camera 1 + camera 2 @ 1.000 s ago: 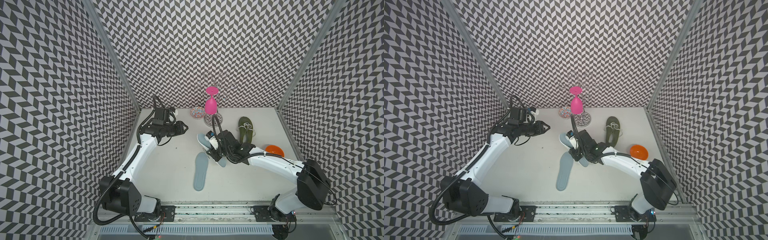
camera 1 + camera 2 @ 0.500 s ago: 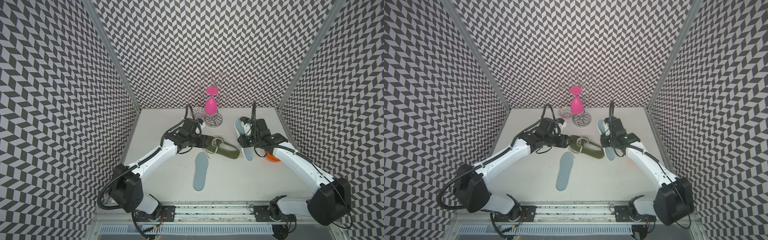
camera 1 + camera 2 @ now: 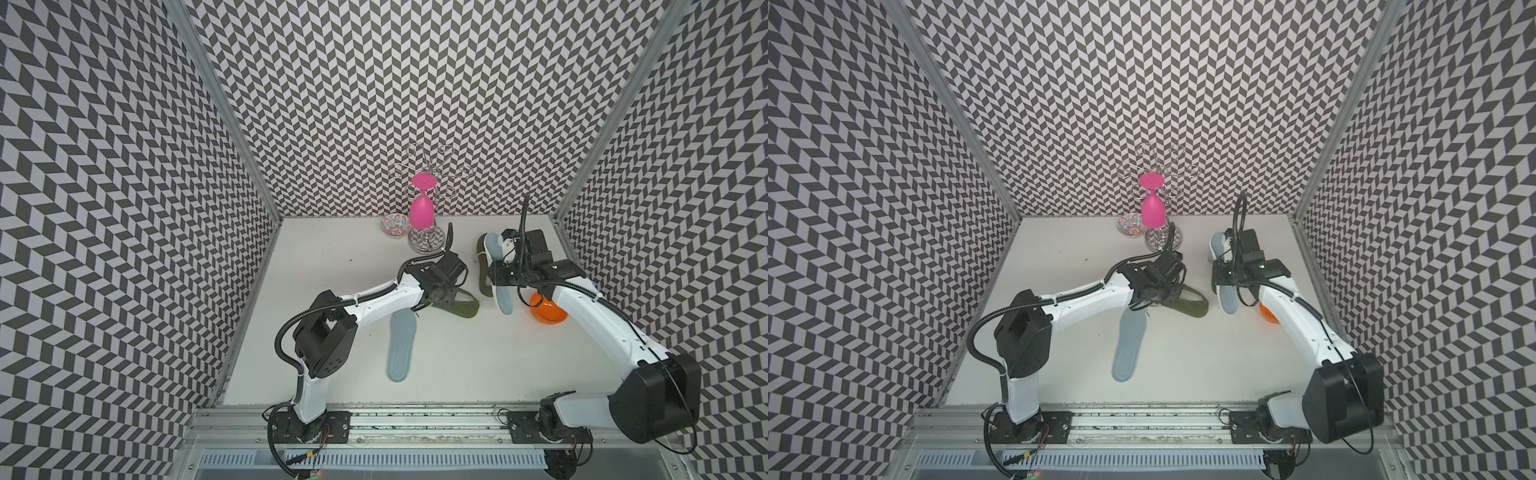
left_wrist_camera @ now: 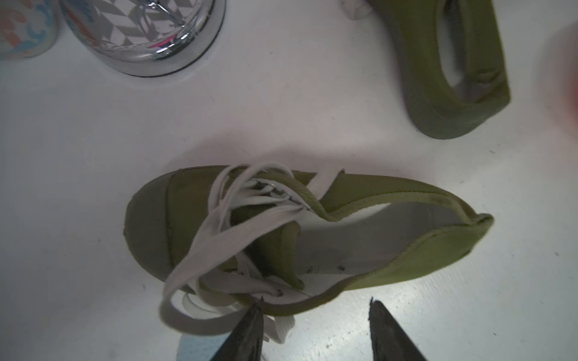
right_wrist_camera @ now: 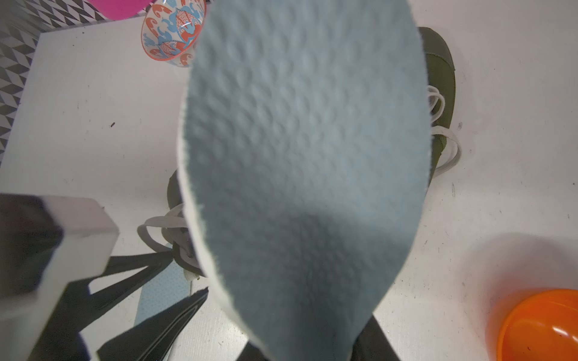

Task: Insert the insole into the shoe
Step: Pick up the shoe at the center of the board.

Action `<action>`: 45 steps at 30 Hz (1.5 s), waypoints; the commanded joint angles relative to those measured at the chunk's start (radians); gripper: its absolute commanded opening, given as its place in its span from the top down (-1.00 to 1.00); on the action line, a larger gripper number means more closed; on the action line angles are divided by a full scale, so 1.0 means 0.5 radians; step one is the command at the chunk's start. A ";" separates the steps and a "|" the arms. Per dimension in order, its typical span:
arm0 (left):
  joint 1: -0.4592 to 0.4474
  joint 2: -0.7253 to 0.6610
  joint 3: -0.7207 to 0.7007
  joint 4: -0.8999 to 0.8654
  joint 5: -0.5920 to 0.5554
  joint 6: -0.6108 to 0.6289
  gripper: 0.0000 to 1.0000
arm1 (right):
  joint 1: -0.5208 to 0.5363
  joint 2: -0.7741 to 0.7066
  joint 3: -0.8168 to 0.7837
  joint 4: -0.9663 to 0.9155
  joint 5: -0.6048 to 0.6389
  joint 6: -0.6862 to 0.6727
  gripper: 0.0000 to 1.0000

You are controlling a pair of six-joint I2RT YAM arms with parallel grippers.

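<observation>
– Olive shoe (image 4: 312, 237) first: where does it lie?
– On its sole near the middle of the table (image 3: 332, 270). The left arm stretches out low from its base with the elbow raised and the wrist bent down over that shoe. The left gripper (image 4: 316, 328) hangs just at the shoe's side. Its jaws stand apart with nothing between them, and one fingertip (image 4: 250, 331) sits against the loose white laces.
– And the right arm?
– It reaches along the right side, wrist turned down. The right gripper (image 3: 500, 276) is clamped on the grey-blue insole (image 3: 503, 297), which runs lengthwise over the second shoe (image 3: 482, 274), just beside the orange bowl (image 3: 548, 313).
– What do the wrist cameras add?
– The left wrist view shows the olive shoe's pale lining and the parted jaws, both hidden under the arm in both top views. The right wrist view is mostly filled by the insole's dimpled face, with the second shoe's toe cap peeking past its edge. Whether the insole's far end sits inside that shoe, I cannot tell.
– And only from above?
– The spare insole (image 3: 401, 345) shows at full length, flat on the table nearer the arm bases. A pink glass (image 3: 422, 210) hangs upside down on the rack, and a patterned bowl (image 3: 395, 226) stands beside it.
</observation>
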 commanded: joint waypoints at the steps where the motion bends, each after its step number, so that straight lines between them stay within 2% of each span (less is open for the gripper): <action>1: 0.016 0.093 0.159 -0.202 -0.310 -0.005 -0.10 | -0.012 0.001 -0.014 0.079 -0.038 0.028 0.33; 14: 0.057 0.197 0.183 -0.207 -0.367 0.127 -0.07 | -0.016 0.010 -0.014 0.114 -0.130 0.019 0.33; 18: 0.088 0.221 0.214 -0.150 -0.322 0.160 0.07 | -0.011 0.022 -0.037 0.104 -0.236 -0.005 0.33; 22: 0.150 0.148 0.177 0.002 -0.053 0.176 0.42 | -0.012 0.000 -0.141 0.062 -0.364 0.016 0.33; 26: 0.230 0.005 0.025 0.164 0.186 0.148 0.62 | -0.013 -0.034 -0.263 0.026 -0.349 -0.013 0.34; 32: 0.372 -0.206 -0.274 0.450 0.618 0.208 0.93 | 0.039 -0.063 -0.352 -0.080 -0.536 -0.094 0.36; 35: 0.408 -0.275 -0.351 0.519 0.803 0.302 0.98 | 0.138 -0.075 -0.347 -0.189 -0.576 -0.147 0.36; 39: 0.429 -0.345 -0.439 0.569 0.878 0.451 1.00 | 0.289 -0.066 -0.374 -0.249 -0.557 -0.136 0.36; 45: 0.499 -0.473 -0.564 0.762 1.117 0.676 1.00 | 0.419 -0.010 -0.356 -0.246 -0.565 -0.115 0.36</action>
